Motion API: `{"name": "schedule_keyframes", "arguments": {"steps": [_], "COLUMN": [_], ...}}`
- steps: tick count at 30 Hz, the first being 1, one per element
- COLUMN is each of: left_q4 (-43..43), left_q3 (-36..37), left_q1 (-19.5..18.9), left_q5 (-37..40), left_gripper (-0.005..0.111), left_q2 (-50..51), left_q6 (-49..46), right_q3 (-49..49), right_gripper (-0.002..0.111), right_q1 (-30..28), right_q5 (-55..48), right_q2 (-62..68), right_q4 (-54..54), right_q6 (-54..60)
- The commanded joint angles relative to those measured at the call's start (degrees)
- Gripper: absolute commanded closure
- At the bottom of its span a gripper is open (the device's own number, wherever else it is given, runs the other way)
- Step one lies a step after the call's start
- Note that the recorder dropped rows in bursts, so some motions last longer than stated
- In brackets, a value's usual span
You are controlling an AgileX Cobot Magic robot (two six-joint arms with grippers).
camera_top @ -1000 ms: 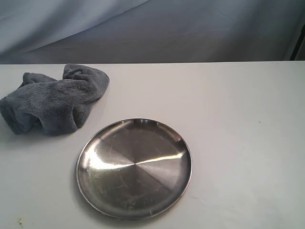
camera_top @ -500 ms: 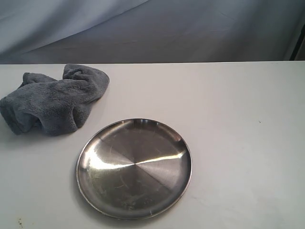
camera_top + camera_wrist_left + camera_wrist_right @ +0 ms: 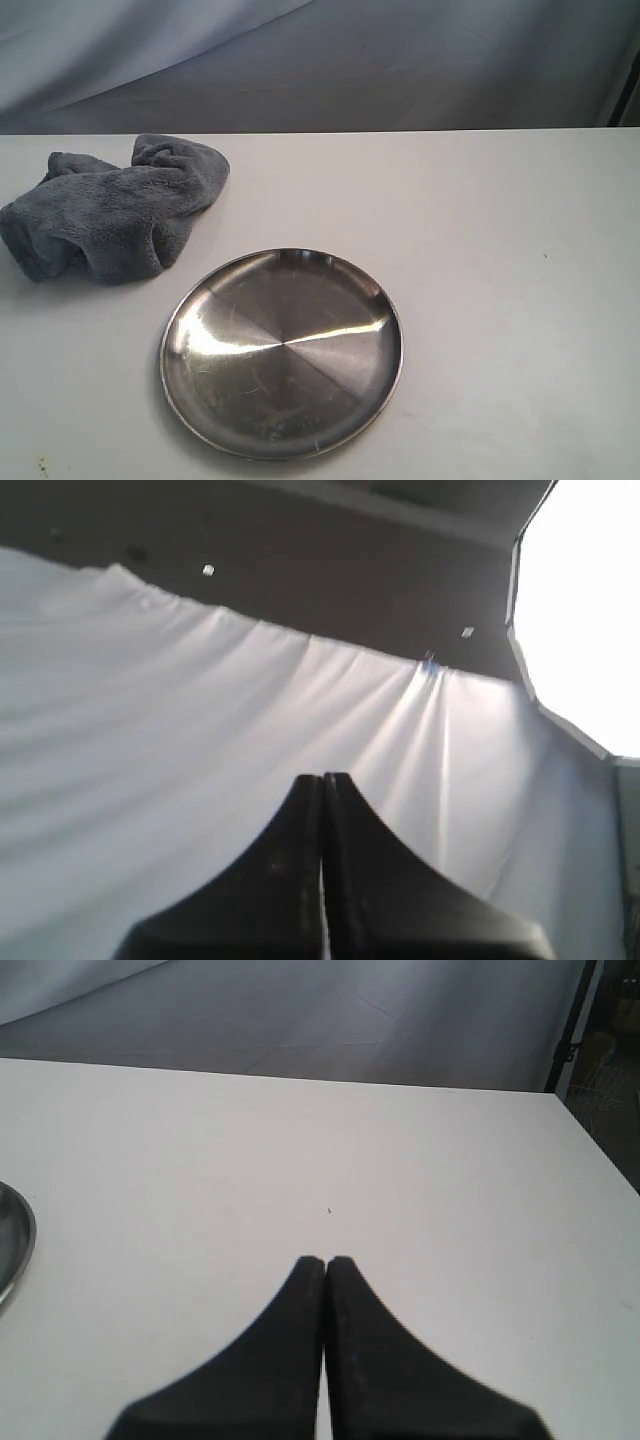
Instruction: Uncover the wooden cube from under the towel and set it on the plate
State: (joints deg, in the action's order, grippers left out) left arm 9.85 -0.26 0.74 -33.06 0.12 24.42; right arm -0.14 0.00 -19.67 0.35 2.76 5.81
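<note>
The blue-grey plush towel (image 3: 112,212) lies bunched at the table's left, and the wooden cube is hidden from every view. The shiny steel plate (image 3: 282,352) sits empty near the front middle; a sliver of its rim (image 3: 14,1245) shows in the right wrist view. Neither arm appears in the exterior view. My left gripper (image 3: 323,778) is shut on nothing and faces a white draped cloth. Above the bare white tabletop, to the right of the plate, my right gripper (image 3: 325,1261) is shut and holds nothing.
The white table (image 3: 500,260) ends at a back edge against a grey-white draped backdrop (image 3: 320,60). The table's right edge (image 3: 596,1140) shows in the right wrist view with dark space beyond it.
</note>
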Motion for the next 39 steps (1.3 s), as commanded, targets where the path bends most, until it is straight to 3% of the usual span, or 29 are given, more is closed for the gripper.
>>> {"name": "schedule_keyframes", "arguments": {"steps": [1,11,14,16,20,23,27,33,39], "left_q4": [-0.5,-0.7,0.5,1.5,2.0,10.2,11.7,11.8,12.0], "left_q3": [0.3,0.3,-3.7,-7.6,-16.0,-21.1,-25.4,-27.9,-31.3], "left_q1": [-0.1,-0.1,-0.1,-0.1,-0.1,-0.1,-0.1,-0.1,-0.1], "left_q5": [-12.9,-14.7,-0.3,4.0,4.0,4.0,0.9,-5.9,-2.7], "left_gripper": [0.106,0.106,0.106,0.106,0.106,0.106,0.106,0.106,0.106], "left_q2": [-0.1,-0.1,1.4,5.2,15.9,24.1,34.3,43.7,49.8], "left_q6": [2.5,2.5,2.5,2.5,2.5,2.5,2.1,-3.8,-7.0], "right_q3": [0.1,0.1,0.1,0.1,0.1,0.1,0.1,0.1,0.1], "right_gripper": [0.108,0.108,0.108,0.108,0.108,0.108,0.108,0.108,0.108], "right_q1": [0.0,0.0,0.0,0.0,0.0,0.0,0.0,0.0,0.0], "right_q5": [0.0,0.0,0.0,0.0,0.0,0.0,0.0,0.0,0.0], "right_q2": [-0.4,-0.4,-0.4,-0.4,-0.4,-0.4,-0.4,-0.4,-0.4], "right_q4": [0.2,0.2,0.2,0.2,0.2,0.2,0.2,0.2,0.2], "right_q6": [-0.2,-0.2,-0.2,-0.2,-0.2,-0.2,-0.2,-0.2,-0.2]}}
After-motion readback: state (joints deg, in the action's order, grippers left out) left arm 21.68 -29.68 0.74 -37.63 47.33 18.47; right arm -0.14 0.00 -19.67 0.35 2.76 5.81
